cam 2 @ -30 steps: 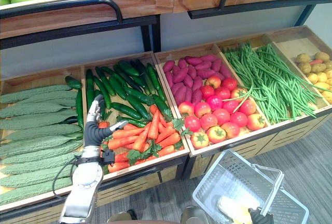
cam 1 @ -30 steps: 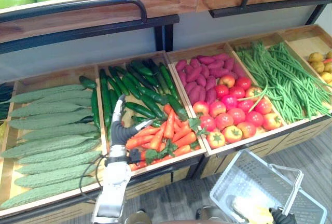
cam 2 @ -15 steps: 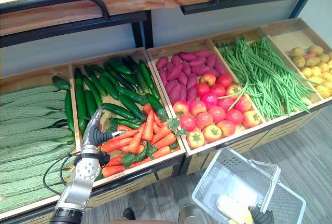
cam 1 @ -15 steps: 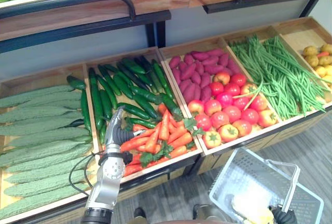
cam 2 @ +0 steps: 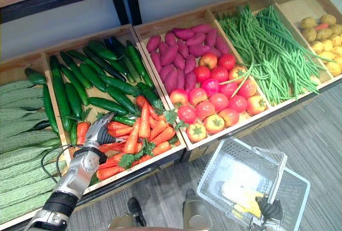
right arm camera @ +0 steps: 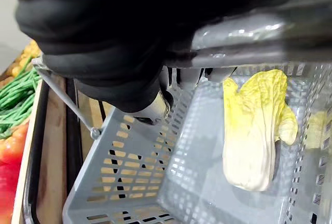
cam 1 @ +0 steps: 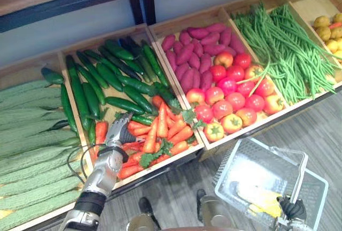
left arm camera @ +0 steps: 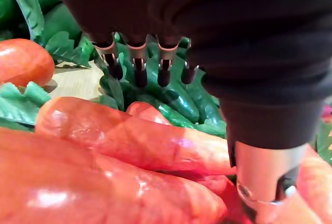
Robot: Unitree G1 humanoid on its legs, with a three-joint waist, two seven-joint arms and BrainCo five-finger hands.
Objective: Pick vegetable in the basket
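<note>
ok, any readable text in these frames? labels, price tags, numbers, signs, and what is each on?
None: no word, number or sign can be read. The wooden crates carry no tags, the grey basket is plain mesh, and the carrots and yellow cabbage seen up close bear no stickers.

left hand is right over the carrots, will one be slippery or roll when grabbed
The carrot looks glossy, so it may slip in the left hand. Round and tapered, it would probably roll if nudged. It lies piled on others, so neighbours could shift.
</note>
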